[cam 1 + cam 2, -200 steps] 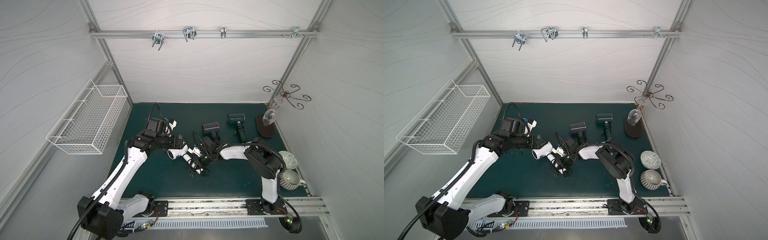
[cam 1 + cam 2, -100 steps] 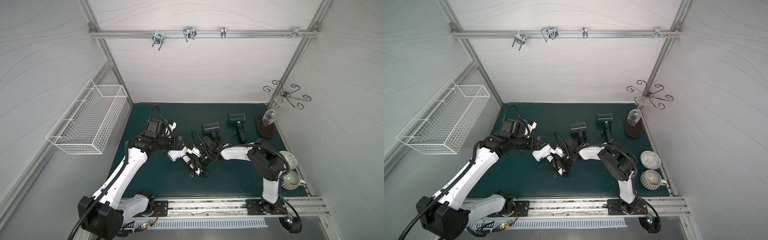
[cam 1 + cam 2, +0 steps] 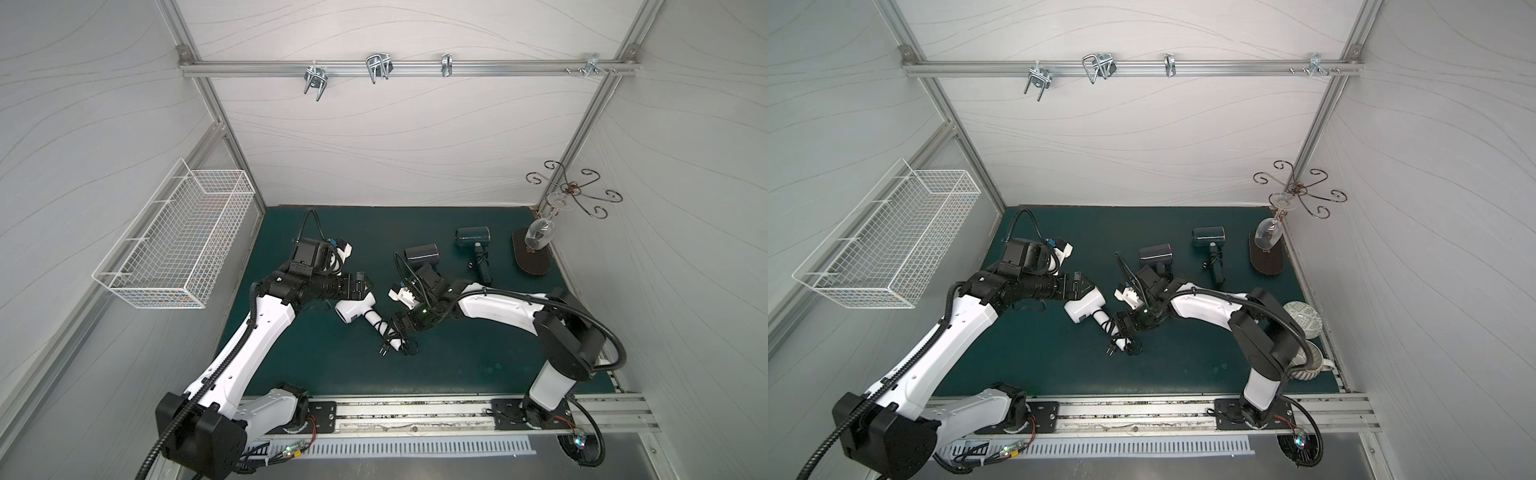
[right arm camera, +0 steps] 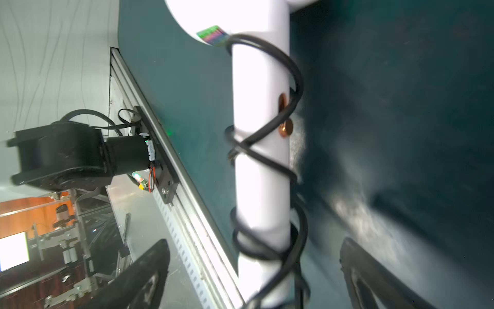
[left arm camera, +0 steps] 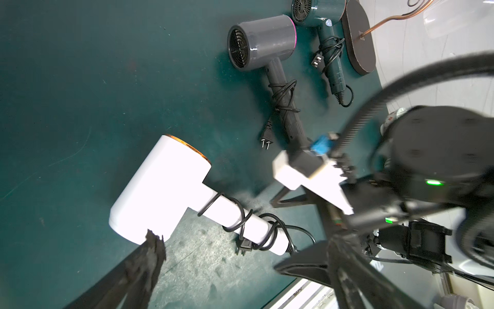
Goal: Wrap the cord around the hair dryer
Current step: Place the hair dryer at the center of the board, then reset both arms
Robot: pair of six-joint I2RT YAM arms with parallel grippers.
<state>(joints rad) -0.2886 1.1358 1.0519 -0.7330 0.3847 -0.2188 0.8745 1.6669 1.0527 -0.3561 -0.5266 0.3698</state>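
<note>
lying on the dark green mat (image 3: 457, 365) inside white walls (image 3: 395, 145), with a wire basket (image 3: 174, 245) on the left wall, the white hair dryer (image 3: 353, 309) sat mid-mat, its cord (image 4: 267, 139) coiled round the handle (image 4: 262, 182). the left gripper (image 5: 224, 251) was spread beside its head (image 5: 160, 187); the right gripper (image 4: 256, 267) gaped astride the handle, apart from it. further right, two patterned bowls (image 3: 1304, 322) were half hidden behind the right arm (image 3: 1208, 307); its wrist view was blurred.

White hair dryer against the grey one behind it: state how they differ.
The white hair dryer has a copper-rimmed white barrel; the grey hair dryer a dark one, pink-rimmed. The white one's cord spirals loosely along its handle; the grey one's cord bunches mid-handle. Both lie flat on the green mat, cords wrapped.
</note>
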